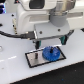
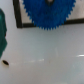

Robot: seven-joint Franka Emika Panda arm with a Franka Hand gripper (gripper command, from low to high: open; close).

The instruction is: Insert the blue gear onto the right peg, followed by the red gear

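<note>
Gripper [image 1: 49,44], exterior view, centre frame: seemingly released above the blue gear [image 1: 50,52] lying on grey plate [image 1: 35,58]; wrist view, upper frame: blue gear [image 2: 49,14] on plate, peg visible in its centre hole, so confirm seating before withdrawing straight up.

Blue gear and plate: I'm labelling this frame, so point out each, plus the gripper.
blue gear [image 1: 51,53]: exterior view, on its toothed face.
plate [image 1: 33,58]: exterior view, bare grey surface at the exterior view's left.
gripper [image 1: 48,42]: exterior view, midway between the fingertips.
</note>
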